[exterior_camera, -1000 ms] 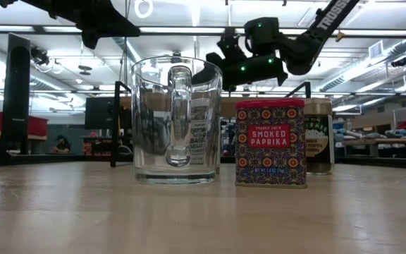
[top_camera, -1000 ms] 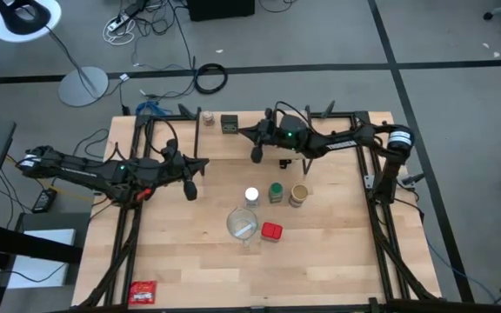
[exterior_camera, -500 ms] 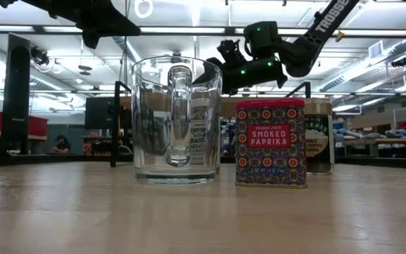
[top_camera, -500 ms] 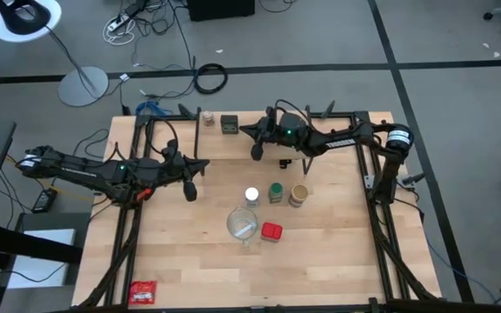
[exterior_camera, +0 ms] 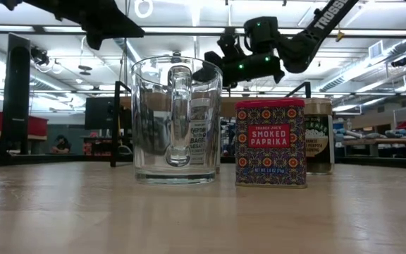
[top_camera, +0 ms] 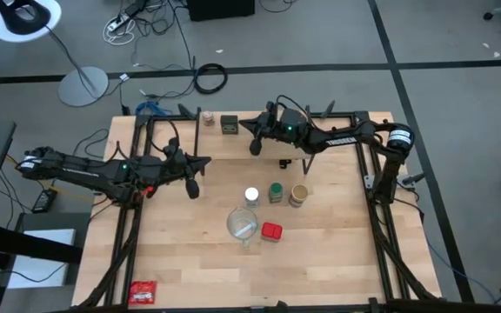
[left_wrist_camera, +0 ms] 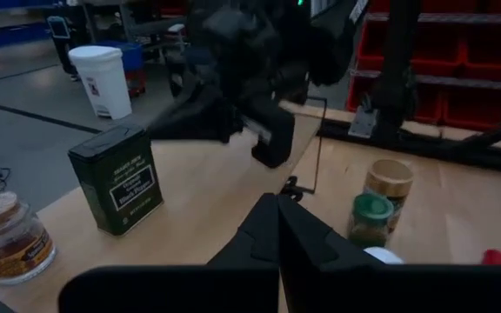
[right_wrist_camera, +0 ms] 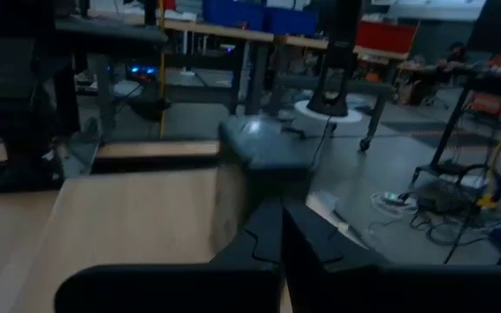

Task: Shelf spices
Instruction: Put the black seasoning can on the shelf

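On the shelf (top_camera: 224, 144) at the table's far side stand a tiny brownish jar (top_camera: 207, 116) and a dark green tin (top_camera: 230, 124). My right gripper (top_camera: 255, 148) hovers shut over the shelf, just right of the tin, touching nothing. My left gripper (top_camera: 193, 187) is shut in the air at the table's left, holding nothing. On the table stand a white-lidded jar (top_camera: 251, 196), a green-lidded jar (top_camera: 276, 192), a tan-lidded jar (top_camera: 298, 195) and a red tin (top_camera: 272, 231). The left wrist view shows the green tin (left_wrist_camera: 118, 178) and brownish jar (left_wrist_camera: 7, 239).
A clear glass mug (top_camera: 242, 224) stands beside the red tin, near the table's middle. A flat red packet (top_camera: 143, 292) lies at the near left corner. Black frame rails (top_camera: 381, 226) run along both table sides. Bare wood lies near the front edge.
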`<state>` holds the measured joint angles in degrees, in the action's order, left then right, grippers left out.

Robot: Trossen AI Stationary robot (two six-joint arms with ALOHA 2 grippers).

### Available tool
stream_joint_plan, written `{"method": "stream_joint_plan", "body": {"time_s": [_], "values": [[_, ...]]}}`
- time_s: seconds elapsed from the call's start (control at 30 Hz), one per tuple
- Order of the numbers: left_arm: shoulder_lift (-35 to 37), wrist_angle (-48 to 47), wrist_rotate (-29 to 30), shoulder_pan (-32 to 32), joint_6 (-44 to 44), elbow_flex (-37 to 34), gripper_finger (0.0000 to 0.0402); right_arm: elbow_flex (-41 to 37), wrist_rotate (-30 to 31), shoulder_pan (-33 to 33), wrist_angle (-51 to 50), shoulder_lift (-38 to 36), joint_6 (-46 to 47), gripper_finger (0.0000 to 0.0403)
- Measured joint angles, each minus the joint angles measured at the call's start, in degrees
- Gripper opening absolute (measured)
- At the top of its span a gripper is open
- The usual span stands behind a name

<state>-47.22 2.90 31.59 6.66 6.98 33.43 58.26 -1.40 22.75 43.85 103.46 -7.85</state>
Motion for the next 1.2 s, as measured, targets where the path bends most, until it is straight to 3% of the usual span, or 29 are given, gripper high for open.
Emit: {"method": "stream_joint_plan", "body": {"time_s": [0.3, 0.43, 0.9, 1.2], "values": [[-9.2, 5.6, 0.7, -7.0, 0.6, 0.2, 0.0001, 0.8, -0.3, 0.1, -3.4, -1.2, 0.8, 0.0000], [-13.7, 7.1, 0.1, -11.5, 0.7, 0.5, 0.0001, 0.7, 2.9, -0.7, -5.3, -1.2, 0.5, 0.0000], [-25.1, 20.7, -18.1, -27.7, -2.2, 0.7, 0.0001, 0.7, 2.2, -1.0, -7.8, -1.2, 2.2, 0.0000], [-26.3, 23.2, -21.8, -32.0, -2.3, 0.7, 0.0001, 0.7, 0.4, -1.0, -7.4, -1.2, 1.8, 0.0000]]}}
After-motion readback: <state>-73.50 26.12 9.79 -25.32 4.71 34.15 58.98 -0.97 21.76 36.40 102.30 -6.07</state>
